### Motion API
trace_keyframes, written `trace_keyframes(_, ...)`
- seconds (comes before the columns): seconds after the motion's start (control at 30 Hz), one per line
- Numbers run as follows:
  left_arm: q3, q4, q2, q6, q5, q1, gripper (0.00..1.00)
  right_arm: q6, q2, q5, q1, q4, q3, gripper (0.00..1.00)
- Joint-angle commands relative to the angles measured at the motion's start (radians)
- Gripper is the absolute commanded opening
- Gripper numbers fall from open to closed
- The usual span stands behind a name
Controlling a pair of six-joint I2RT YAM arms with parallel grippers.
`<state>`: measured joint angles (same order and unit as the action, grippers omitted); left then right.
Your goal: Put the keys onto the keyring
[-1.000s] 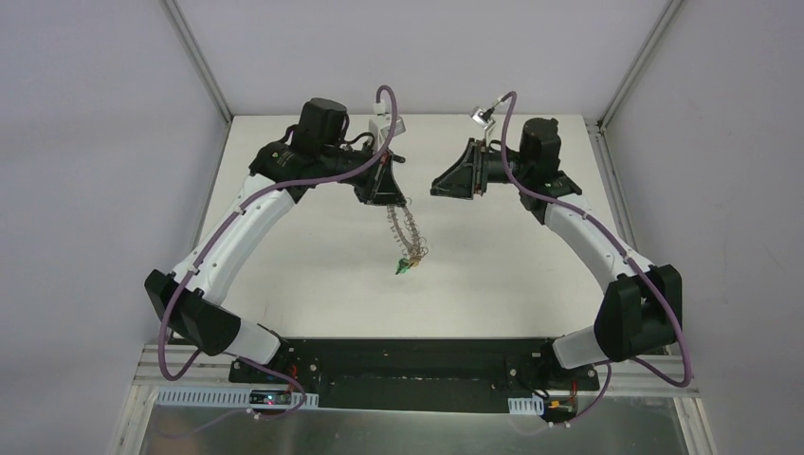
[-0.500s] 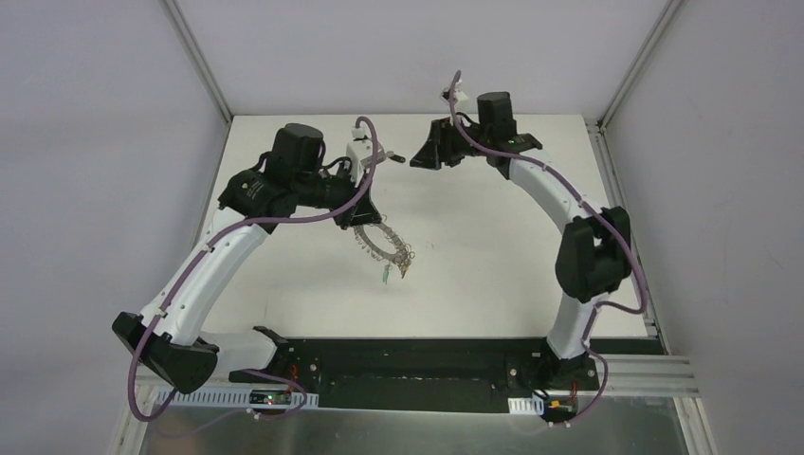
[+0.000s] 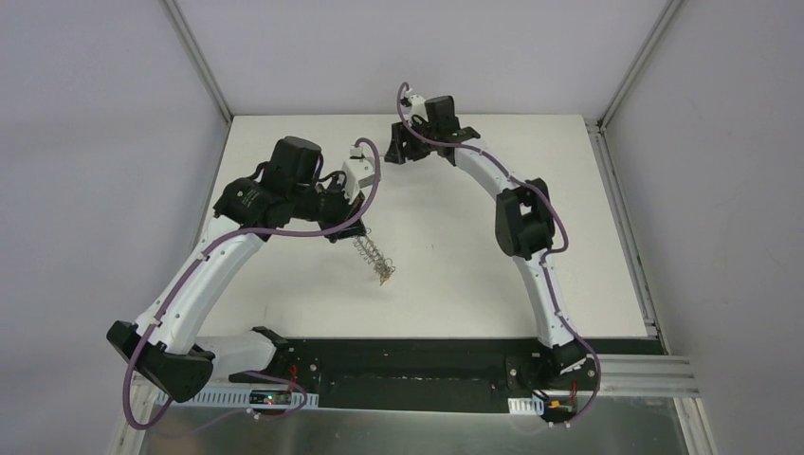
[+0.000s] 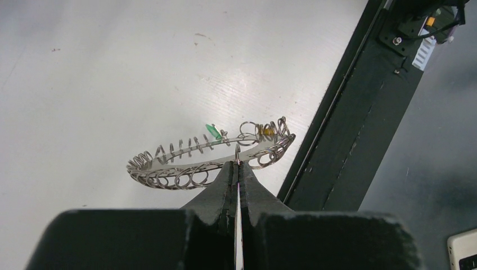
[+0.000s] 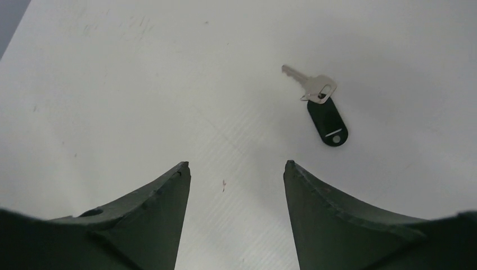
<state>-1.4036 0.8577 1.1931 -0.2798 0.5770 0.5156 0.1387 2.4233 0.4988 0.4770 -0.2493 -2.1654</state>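
My left gripper (image 3: 353, 232) is shut on the keyring (image 3: 372, 254) and holds it above the table, so the loop hangs down toward the near side. In the left wrist view my gripper (image 4: 237, 163) pinches one small wire ring of the keyring (image 4: 185, 169). A green key (image 4: 214, 132) and a yellow-orange key (image 4: 266, 130) hang on its far side. My right gripper (image 3: 391, 152) is at the back of the table, open and empty (image 5: 236, 166). The black key (image 5: 322, 107) lies flat on the table just ahead of its fingertips.
The white table (image 3: 474, 265) is bounded by grey walls and metal frame posts. A black base rail (image 3: 417, 365) runs along the near edge and also shows in the left wrist view (image 4: 349, 140).
My right arm swung left and toward the back of the table, stretching out over the black key. My left gripper drew left and nearer with the keyring, which now hangs more bunched.
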Motion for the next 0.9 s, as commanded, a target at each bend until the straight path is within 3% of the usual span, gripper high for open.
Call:
trace_keyframes(0.0,0.022,0.01,-0.041,-0.036,-0.02,-0.003,0.0,-0.03,0.112,-0.092,0.017,0.023,-0.14,0.65)
trace_keyframes(0.27,-0.002,0.024,-0.01,-0.03,0.003,-0.006,0.0,-0.167,0.234,-0.138,0.023,0.085,-0.249,0.66)
trace_keyframes(0.7,0.002,0.02,0.029,-0.021,0.017,-0.008,0.0,-0.229,0.287,-0.113,0.002,0.148,-0.295,0.68)
trace_keyframes(0.87,-0.009,0.021,0.048,-0.013,0.034,-0.008,0.0,-0.276,0.31,-0.199,-0.003,0.179,-0.294,0.76)
